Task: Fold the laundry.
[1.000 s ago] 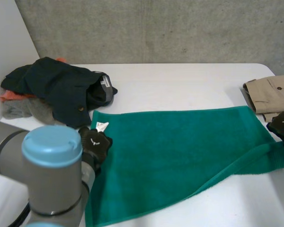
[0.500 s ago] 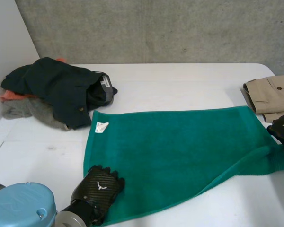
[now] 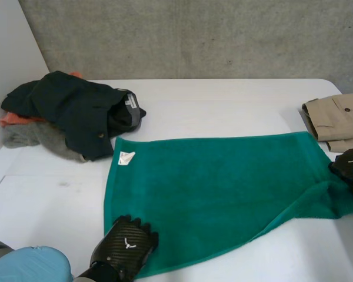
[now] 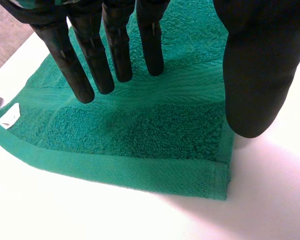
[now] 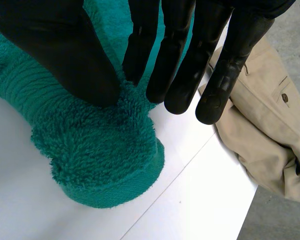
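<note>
Right hand (image 5: 55, 50) pinches green towel (image 3: 212, 188) on white table (image 3: 223, 111), concrete wall (image 3: 194, 35) behind.

green towel (image 3: 212, 188) — spread flat, unfolded | near right corner bunched up

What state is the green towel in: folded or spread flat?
The towel is mostly spread flat on the table, not folded. Only its near right corner is bunched, pinched by the right hand.

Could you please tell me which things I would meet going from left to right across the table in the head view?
pile of clothes → green towel → beige trousers
</note>
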You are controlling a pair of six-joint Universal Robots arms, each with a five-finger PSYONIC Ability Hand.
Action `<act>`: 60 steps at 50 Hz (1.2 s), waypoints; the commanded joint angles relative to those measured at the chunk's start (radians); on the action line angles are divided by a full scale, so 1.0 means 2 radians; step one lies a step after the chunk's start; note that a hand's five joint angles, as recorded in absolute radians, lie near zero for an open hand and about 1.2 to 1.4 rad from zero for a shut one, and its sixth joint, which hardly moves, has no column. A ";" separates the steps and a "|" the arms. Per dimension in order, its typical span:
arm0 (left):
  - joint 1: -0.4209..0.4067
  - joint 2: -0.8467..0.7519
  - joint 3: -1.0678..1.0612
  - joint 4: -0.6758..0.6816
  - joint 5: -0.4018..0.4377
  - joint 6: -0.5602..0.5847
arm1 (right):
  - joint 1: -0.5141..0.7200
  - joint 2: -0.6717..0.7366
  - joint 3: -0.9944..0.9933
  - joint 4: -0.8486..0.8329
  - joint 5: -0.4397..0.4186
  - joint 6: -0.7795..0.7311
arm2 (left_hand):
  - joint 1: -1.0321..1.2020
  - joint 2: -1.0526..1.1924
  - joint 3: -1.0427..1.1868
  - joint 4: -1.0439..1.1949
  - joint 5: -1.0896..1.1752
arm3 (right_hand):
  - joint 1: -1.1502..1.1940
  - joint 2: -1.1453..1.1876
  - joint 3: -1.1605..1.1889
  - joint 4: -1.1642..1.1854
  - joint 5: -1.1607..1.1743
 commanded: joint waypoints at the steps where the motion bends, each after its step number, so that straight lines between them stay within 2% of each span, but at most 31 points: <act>1: 0.002 -0.014 0.000 0.011 -0.001 0.000 | 0.000 -0.001 0.006 -0.006 0.000 0.000 | 0.029 0.021 0.020 0.026 0.027 | 0.204 0.109 0.105 0.103 0.110; 7: 0.003 -0.023 0.001 0.033 -0.002 0.001 | 0.000 -0.001 0.011 -0.006 -0.001 0.000 | 0.042 0.035 0.033 0.040 0.040 | 0.204 0.109 0.105 0.103 0.110; 13: 0.005 -0.033 0.006 0.053 -0.002 0.001 | -0.001 -0.001 0.017 -0.006 -0.008 0.000 | 0.107 0.099 0.097 0.104 0.105 | 0.204 0.109 0.105 0.103 0.110; 21: 0.025 -0.043 0.016 0.070 -0.002 0.003 | -0.002 -0.001 0.022 -0.006 -0.010 0.000 | 0.152 0.145 0.143 0.150 0.150 | 0.204 0.109 0.105 0.103 0.110; 24: 0.034 -0.053 0.024 0.070 -0.002 0.003 | -0.002 -0.001 0.025 -0.006 -0.011 0.000 | 0.224 0.216 0.215 0.221 0.222 | 0.204 0.109 0.105 0.103 0.110; 28: 0.046 -0.059 0.032 0.070 -0.002 0.004 | -0.002 -0.001 0.025 -0.006 -0.011 0.000 | 0.374 0.366 0.364 0.371 0.371 | 0.204 0.109 0.105 0.103 0.110; 29: 0.046 -0.059 0.032 0.070 -0.002 0.004 | -0.002 -0.002 0.026 -0.006 -0.011 0.000 | 0.374 0.366 0.365 0.371 0.372 | 0.204 0.109 0.105 0.103 0.110; 30: 0.048 -0.064 0.034 0.070 -0.002 0.009 | -0.002 -0.002 0.026 -0.006 -0.011 0.000 | 0.454 0.446 0.445 0.451 0.452 | 0.204 0.109 0.105 0.103 0.110; 31: 0.048 -0.066 0.034 0.070 -0.002 0.012 | -0.002 -0.003 0.026 -0.006 -0.011 0.000 | 0.466 0.459 0.457 0.464 0.464 | 0.204 0.109 0.105 0.103 0.110; 36: 0.055 -0.063 0.032 0.068 -0.005 0.050 | -0.003 -0.006 0.029 -0.002 -0.011 -0.002 | 0.466 0.459 0.457 0.464 0.464 | 0.204 0.109 0.105 0.103 0.110; 40: 0.056 -0.030 0.026 0.050 -0.011 0.072 | -0.005 -0.033 0.039 0.022 -0.008 -0.014 | 0.466 0.459 0.457 0.464 0.464 | 0.204 0.109 0.105 0.103 0.110; 45: 0.051 0.030 0.006 -0.037 -0.014 0.069 | -0.044 -0.073 0.058 0.106 -0.011 -0.067 | 0.466 0.459 0.457 0.464 0.464 | 0.204 0.109 0.105 0.103 0.110; 49: 0.051 0.047 0.007 -0.113 -0.012 0.062 | -0.084 -0.093 0.075 0.197 -0.010 -0.147 | 0.466 0.459 0.457 0.464 0.464 | 0.204 0.109 0.105 0.103 0.110; 52: 0.058 0.048 0.023 -0.141 -0.011 0.051 | -0.091 -0.095 0.068 0.218 -0.021 -0.162 | 0.466 0.459 0.457 0.464 0.464 | 0.204 0.109 0.105 0.103 0.110; 55: 0.070 0.044 0.049 -0.124 -0.012 0.042 | -0.084 -0.090 0.053 0.176 -0.040 -0.139 | 0.466 0.459 0.457 0.464 0.464 | 0.204 0.109 0.105 0.103 0.110; 58: 0.084 0.024 0.083 -0.078 -0.012 0.036 | -0.065 -0.072 0.034 0.134 -0.043 -0.111 | 0.466 0.459 0.457 0.464 0.464 | 0.204 0.109 0.105 0.103 0.110; 60: 0.094 -0.006 0.110 -0.033 -0.013 0.040 | -0.033 -0.034 0.000 0.096 -0.043 -0.081 | 0.466 0.459 0.457 0.464 0.464 | 0.204 0.109 0.105 0.103 0.110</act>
